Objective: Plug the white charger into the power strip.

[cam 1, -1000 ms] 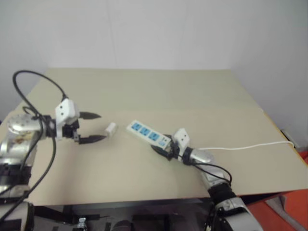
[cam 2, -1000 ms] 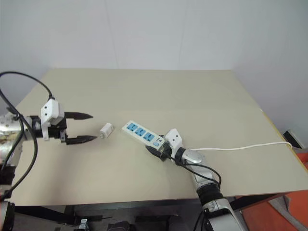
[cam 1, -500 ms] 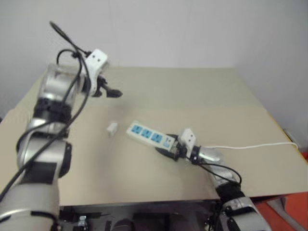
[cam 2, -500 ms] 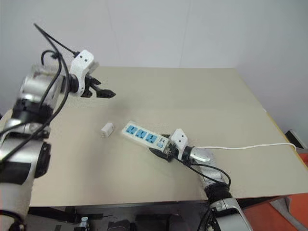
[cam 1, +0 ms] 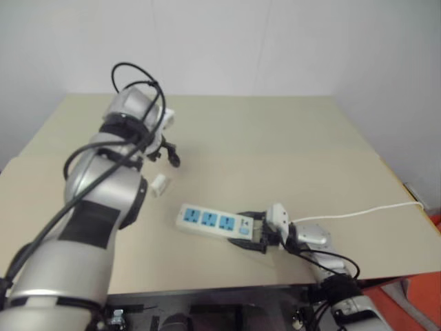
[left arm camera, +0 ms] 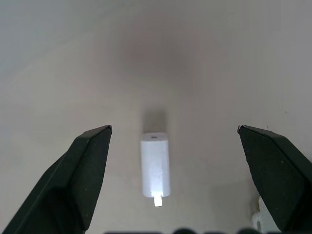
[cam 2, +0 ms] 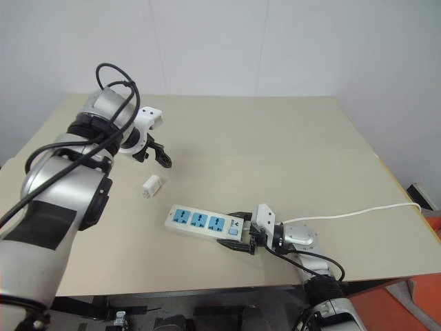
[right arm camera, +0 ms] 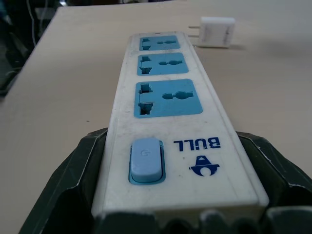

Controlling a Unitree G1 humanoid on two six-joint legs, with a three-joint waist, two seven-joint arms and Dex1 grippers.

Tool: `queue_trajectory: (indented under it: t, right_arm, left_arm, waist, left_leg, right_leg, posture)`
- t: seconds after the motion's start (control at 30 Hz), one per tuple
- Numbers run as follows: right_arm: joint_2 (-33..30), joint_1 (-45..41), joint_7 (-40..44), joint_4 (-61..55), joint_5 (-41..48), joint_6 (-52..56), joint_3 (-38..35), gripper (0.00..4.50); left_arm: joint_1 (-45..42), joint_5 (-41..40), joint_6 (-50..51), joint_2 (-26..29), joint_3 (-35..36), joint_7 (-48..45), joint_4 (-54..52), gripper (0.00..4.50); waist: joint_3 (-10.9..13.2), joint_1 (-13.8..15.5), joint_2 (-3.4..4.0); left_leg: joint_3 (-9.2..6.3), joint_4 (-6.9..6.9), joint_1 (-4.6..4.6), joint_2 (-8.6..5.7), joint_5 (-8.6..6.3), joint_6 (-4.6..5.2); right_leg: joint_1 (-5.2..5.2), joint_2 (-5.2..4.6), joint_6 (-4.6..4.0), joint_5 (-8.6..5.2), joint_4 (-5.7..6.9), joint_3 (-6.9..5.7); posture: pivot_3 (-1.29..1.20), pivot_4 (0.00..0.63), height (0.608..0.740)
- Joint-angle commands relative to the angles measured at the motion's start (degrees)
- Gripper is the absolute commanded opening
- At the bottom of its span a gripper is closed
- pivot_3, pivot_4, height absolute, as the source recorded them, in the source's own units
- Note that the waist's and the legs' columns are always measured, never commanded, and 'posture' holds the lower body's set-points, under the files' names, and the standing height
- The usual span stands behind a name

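The white charger (cam 1: 160, 184) lies flat on the tan table (cam 1: 289, 145), its prongs showing in the left wrist view past the charger (left arm camera: 156, 165). My left gripper (left arm camera: 174, 128) hangs above it, pointing down, open wide, one black finger (left arm camera: 90, 168) on each side and apart from it. The power strip (cam 1: 213, 222) lies near the table's front edge, with its three blue outlets facing up. My right gripper (right arm camera: 173, 141) is shut on the strip's switch end (right arm camera: 146, 161), a finger (right arm camera: 73, 185) against each long side. The charger (right arm camera: 217, 32) lies beyond the strip's far end.
A thin white cable (cam 1: 358, 212) runs from the strip's held end across the table to its right edge. The table's front edge is close to the right gripper. A pale wall (cam 1: 275, 41) stands behind the table.
My left arm has swung up and over, so its open gripper now points down above the charger. The right gripper has drawn the power strip toward the table's front edge and turned it.
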Motion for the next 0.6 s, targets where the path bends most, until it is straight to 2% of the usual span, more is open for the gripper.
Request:
queue_trajectory:
  t: [0.03,0.23,0.6]
  right_arm:
    - [1.01,-2.3,2.94,1.18,1.36,-2.97,0.15,3.43]
    - [0.98,-3.87,7.16,2.5,0.5,-2.37,1.95,3.43]
    - [1.42,-3.58,7.57,2.35,0.16,-2.5,2.6,3.43]
  left_arm:
    - [-0.4,1.27,-0.58,-1.27,-0.02,1.04,0.77,4.5]
    - [0.97,2.17,-1.22,-3.25,0.19,3.32,2.03,4.5]
    - [3.4,1.46,-1.19,-4.23,4.72,10.21,3.25,4.5]
  waist:
    - [0.0,0.03,0.0]
    - [0.0,0.12,0.0]
    - [0.0,0.14,0.0]
  left_leg:
    - [0.0,0.0,0.0,0.0,0.0,0.0]
    - [-0.02,0.0,0.0,-0.02,0.0,0.0]
    - [-0.13,0.04,0.05,-0.03,0.02,-0.05]
  right_leg:
    - [0.0,0.0,0.0,0.0,0.01,0.0]
    - [0.0,-0.03,0.02,0.02,0.03,0.02]
    - [0.0,-0.04,0.02,0.02,0.52,0.02]
  posture:
    - [0.0,0.15,0.74]
    - [0.0,0.15,0.74]
    - [0.0,0.15,0.74]
